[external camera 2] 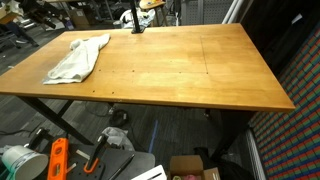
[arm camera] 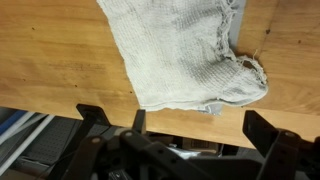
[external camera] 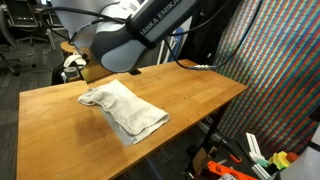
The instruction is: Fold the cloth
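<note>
The cloth (external camera: 125,110) is a pale grey-white sheet lying rumpled and partly doubled over on the wooden table (external camera: 190,95). In an exterior view the cloth (external camera 2: 78,58) lies near the table's far corner. In the wrist view the cloth (arm camera: 180,55) fills the upper middle, with a frayed corner at its right. My gripper (arm camera: 177,123) hangs open above the table's edge strip just short of the cloth's near hem. Both dark fingers (arm camera: 90,118) stand wide apart with nothing between them. The arm (external camera: 135,40) looms over the cloth and hides the gripper in the other exterior view.
Bare tabletop (external camera 2: 190,65) stretches beside the cloth. Beside the table lie orange tools (external camera 2: 58,158) and a cardboard box (external camera 2: 190,168). A colourful mesh screen (external camera: 275,70) stands past one table end. Office chairs (external camera: 25,35) stand behind.
</note>
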`<move>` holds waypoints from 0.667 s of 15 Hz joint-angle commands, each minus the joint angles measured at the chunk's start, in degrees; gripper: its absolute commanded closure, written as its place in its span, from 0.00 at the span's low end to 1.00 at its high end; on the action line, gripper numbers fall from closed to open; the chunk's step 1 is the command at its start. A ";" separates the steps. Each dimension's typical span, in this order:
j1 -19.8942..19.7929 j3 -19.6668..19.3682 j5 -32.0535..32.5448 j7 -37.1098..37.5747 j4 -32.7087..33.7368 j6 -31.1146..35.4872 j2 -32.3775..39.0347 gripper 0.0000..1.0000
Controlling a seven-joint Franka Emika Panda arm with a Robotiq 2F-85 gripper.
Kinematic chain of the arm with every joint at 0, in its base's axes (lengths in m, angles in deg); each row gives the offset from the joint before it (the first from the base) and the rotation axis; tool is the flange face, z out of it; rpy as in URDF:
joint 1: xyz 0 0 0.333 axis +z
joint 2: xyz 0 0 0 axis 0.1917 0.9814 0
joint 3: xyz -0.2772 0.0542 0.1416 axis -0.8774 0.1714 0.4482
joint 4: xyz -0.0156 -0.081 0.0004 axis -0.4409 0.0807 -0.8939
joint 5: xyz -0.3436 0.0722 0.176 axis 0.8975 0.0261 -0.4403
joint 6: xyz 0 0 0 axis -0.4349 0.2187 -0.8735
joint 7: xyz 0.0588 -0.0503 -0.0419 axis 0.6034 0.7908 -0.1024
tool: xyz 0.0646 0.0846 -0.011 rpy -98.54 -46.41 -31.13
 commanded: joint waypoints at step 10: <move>0.79 0.16 -14.03 3.44 38.61 -18.80 28.86 0.00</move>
